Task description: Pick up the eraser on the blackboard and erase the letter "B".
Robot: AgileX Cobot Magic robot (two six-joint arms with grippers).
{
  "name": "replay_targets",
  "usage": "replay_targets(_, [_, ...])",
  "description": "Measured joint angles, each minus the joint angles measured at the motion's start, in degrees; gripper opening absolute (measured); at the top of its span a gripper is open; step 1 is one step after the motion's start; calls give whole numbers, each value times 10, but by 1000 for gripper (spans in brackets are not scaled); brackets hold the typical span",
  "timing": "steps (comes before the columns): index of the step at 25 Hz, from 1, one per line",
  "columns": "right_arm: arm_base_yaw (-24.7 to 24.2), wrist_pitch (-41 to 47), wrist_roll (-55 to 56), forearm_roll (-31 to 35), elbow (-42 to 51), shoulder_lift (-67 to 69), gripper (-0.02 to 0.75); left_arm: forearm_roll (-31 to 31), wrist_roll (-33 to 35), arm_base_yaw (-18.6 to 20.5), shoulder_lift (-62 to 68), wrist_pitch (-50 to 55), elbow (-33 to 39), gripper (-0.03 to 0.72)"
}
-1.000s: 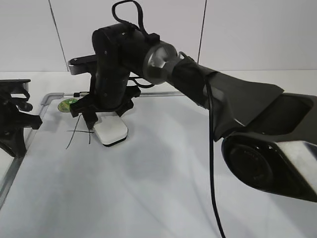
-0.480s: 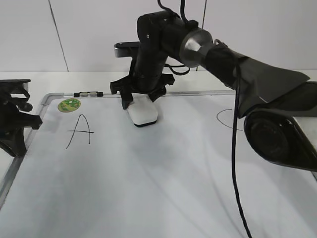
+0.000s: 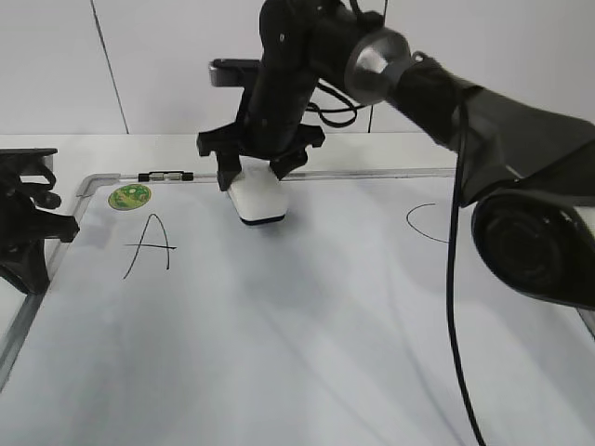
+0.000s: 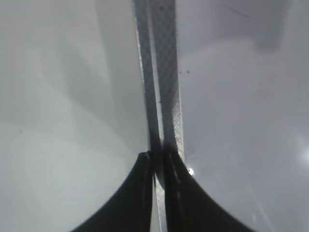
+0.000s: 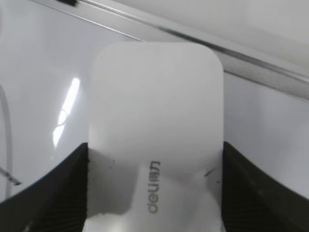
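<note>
A: What is gripped, and how is it held?

B: The white eraser [image 5: 154,130] is clamped across its width by the right claw [image 3: 259,169], whose jaws stand wide on both long sides. In the outside view the eraser [image 3: 257,199] is seen at the back of the board [image 3: 307,372], between the "A" [image 3: 149,246] and the "C" [image 3: 426,223]; whether its felt touches the surface cannot be told. The left claw [image 4: 158,162] is pressed together, holds nothing, and is parked over the board's left frame rail [image 4: 161,82].

A: Where is the "B"?

B: No "B" is seen in any view. It is not hidden under the eraser; the board there is blank.

A: What could go wrong?

B: The "A" could be smeared if the block is swept too far left, since a wide path is covered by its flat underside. The smooth plastic could also slip in the jaws if it is pushed down hard, and a tilted pad would leave strokes behind.

A: And the materials?

B: The eraser is a rounded rectangle of matte white plastic, with a faint grey logo and a thin dark layer beneath. The board is glossy, bright reflections are shown on it, and it is edged in ribbed grey metal. A small round green sticker [image 3: 129,196] is fixed near the far left corner.
</note>
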Motion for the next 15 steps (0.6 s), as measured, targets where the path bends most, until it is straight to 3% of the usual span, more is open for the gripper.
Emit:
replay_targets(7, [0,0,-16,4,75,-100,540,0,0,0,0,0,0,21])
replay_targets(15, [-17,0,-21,-20,282,-249,540,1,0,0,0,1,0,21])
